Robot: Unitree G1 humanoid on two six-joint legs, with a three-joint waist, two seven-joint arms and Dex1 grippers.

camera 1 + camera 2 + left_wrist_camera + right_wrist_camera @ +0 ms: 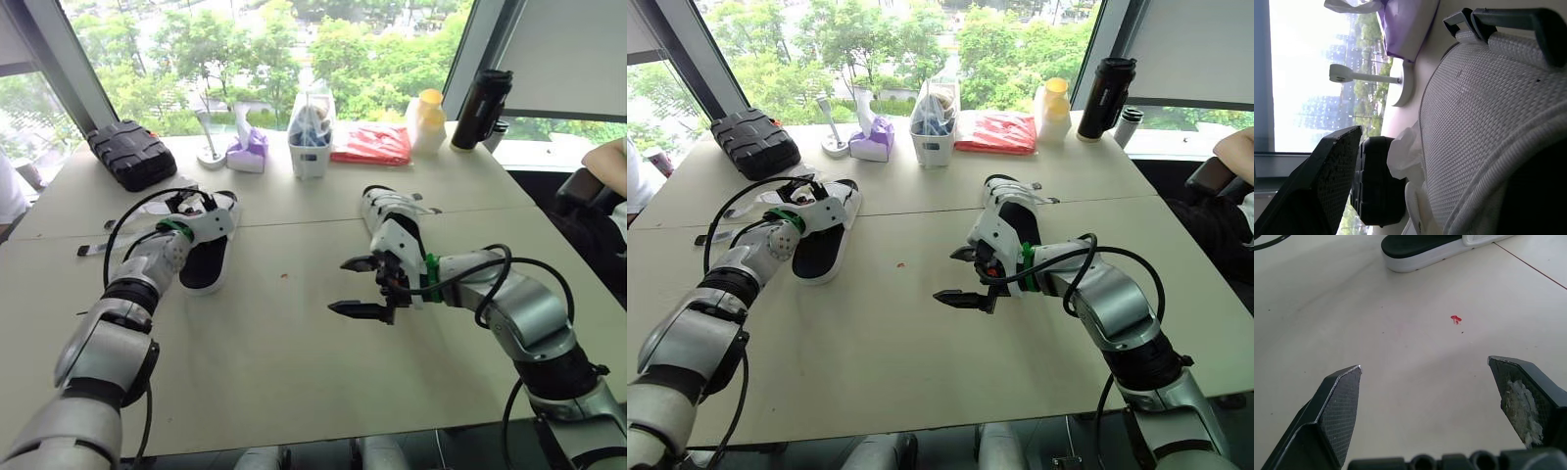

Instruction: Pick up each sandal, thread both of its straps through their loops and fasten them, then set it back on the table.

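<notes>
The left sandal, with a black sole and white woven straps, lies on the table's left half. My left gripper is open at its straps. In the left wrist view the white strap sits right beside one black finger. The right sandal lies on the right half of the table, its straps lying loose. My right gripper hovers just in front of it, open and holding nothing. The right wrist view looks over bare table toward the left sandal's sole.
Along the window stand a black case, a white stand, a purple tissue pack, a white tub, a red bag, a yellow-capped bottle and a black flask. A person's arm shows at the right edge.
</notes>
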